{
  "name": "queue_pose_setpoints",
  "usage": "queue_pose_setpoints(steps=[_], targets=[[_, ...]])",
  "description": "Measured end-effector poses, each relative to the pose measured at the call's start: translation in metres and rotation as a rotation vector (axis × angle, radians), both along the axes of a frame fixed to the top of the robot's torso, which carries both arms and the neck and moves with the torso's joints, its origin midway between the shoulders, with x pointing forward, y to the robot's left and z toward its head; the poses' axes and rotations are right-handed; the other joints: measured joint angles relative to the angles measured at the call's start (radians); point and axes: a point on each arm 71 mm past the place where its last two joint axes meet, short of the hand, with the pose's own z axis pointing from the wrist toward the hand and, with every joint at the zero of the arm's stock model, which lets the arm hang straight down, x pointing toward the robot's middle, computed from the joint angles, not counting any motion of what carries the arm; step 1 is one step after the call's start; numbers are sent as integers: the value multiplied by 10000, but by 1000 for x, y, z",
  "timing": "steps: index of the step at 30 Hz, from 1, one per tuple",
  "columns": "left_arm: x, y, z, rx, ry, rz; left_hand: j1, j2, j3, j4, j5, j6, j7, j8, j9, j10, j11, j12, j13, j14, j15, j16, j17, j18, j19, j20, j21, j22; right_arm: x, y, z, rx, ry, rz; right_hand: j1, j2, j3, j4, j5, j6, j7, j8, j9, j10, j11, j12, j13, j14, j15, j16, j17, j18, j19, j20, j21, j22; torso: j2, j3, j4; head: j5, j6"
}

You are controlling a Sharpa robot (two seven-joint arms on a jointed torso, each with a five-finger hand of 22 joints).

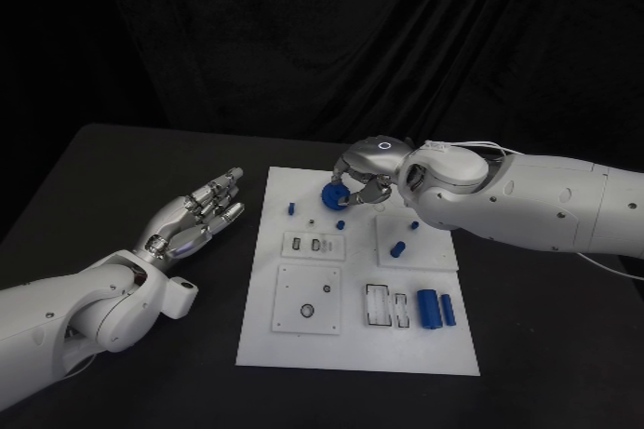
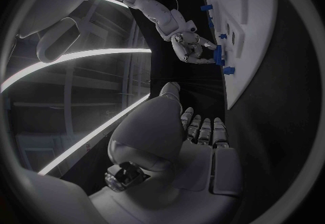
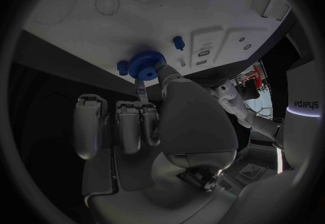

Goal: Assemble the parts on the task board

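The blue gear (image 1: 333, 197) sits pinched in my right hand (image 1: 365, 173) over the task board's (image 1: 355, 350) far edge, my left hand (image 1: 201, 215) spread and empty beside it, and a loosening pinch could drop it.

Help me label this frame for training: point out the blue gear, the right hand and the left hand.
blue gear (image 1: 333, 196): head view, on its toothed face, at the board's far edge.
right hand (image 1: 367, 171): head view, middle of the hand gripping the gear.
left hand (image 1: 196, 217): head view, on the palm, fingers spread.
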Motion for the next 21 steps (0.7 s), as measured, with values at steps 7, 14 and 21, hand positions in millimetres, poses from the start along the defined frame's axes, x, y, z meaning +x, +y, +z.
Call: queue_pose_setpoints(steps=[7,14,21], targets=[[0,0,0,-5,16,-30,0,0,0,0,0,0,0,0,0,34,34,0,0,6,69,0,1,1,-37,38,0,0,0,1,-1,-68,73,1,-25,29,92,86,3,-594,-95,-614,1264,0,0,0,0,0,0,0,0,-1,0,0,-156,4,-2,-1,0,5,-12],[1,0,0,-8,29,-51,0,0,-1,0,0,-35,35,0,-1,34,34,0,0,6,69,0,2,1,1,76,0,1,1,2,-5,-225,262,-39,-34,55,289,-57,46,-1585,-320,-1414,822,1,-151,0,0,9,-82,0,0,1,-55,-55,-411,4,-5,-6,2,13,4],[1,1,-1,-2,39,-65,0,0,28,-28,0,-35,35,0,-1,-2,69,0,0,-12,124,0,3,1,-19,96,0,1,1,3,-6,-290,329,-22,-66,6,298,-66,45,-2514,-497,-1435,372,0,-254,0,0,3,-181,0,0,0,-144,-144,-670,3,-5,-12,15,-11,4]])
